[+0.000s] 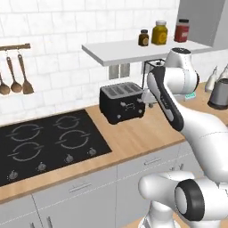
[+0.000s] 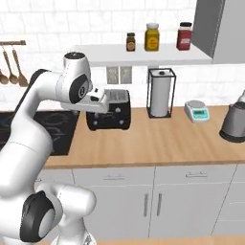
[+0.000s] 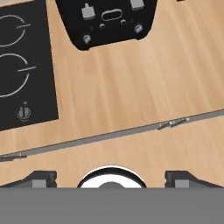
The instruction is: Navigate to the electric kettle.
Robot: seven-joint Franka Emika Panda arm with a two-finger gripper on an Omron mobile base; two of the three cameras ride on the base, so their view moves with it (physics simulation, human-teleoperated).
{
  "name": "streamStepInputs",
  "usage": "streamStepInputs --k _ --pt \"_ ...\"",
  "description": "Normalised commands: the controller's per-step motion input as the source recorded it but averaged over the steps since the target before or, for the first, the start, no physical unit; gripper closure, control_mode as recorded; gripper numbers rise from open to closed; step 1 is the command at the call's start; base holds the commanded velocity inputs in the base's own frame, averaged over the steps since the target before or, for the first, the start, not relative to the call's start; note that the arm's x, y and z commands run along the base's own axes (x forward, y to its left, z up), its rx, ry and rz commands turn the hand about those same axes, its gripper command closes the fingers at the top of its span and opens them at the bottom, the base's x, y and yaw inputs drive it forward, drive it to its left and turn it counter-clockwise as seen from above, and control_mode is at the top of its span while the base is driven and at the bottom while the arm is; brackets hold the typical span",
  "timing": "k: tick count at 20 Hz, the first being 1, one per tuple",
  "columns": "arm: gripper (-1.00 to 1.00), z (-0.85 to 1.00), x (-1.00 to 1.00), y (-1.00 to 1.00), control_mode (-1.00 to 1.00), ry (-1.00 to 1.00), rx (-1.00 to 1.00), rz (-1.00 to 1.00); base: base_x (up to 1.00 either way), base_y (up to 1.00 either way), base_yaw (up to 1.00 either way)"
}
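Three jars (image 2: 152, 37) stood in a row on the shelf (image 2: 143, 55) at the upper middle of the frame, contents unclear. One electric kettle (image 2: 233, 123) sat on the counter (image 2: 158, 139) at the far right edge, one black toaster (image 2: 111, 111) at centre left, one paper towel roll (image 2: 160, 93) between them. The tool (image 3: 111, 177) hung over bare counter, fingers wide apart, holding nothing.

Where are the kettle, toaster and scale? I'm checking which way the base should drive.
kettle (image 2: 233, 125): right base view, on its grey metal body.
toaster (image 2: 111, 115): right base view, on its black front face.
scale (image 2: 198, 112): right base view, on its top plate.
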Motion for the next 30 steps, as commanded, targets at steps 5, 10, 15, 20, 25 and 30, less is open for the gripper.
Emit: streamStepInputs --k 5,10,15,20,25,30 --pt "-1.00 0.00 0.00 0.00 1.00 0.00 0.00 0.00 0.14 -1.00 0.32" --pt "-1.00 0.00 0.00 0.00 1.00 0.00 0.00 0.00 0.10 -1.00 0.28" --pt "-1.00 0.00 0.00 0.00 1.00 0.00 0.00 0.00 0.15 -1.00 0.29" --pt "-1.00 0.00 0.00 0.00 1.00 0.00 0.00 0.00 0.16 -1.00 0.29" --pt "-1.00 0.00 0.00 0.00 1.00 0.00 0.00 0.00 0.18 -1.00 0.27" --pt "-1.00 0.00 0.00 0.00 1.00 0.00 0.00 0.00 0.43 -0.72 0.13"
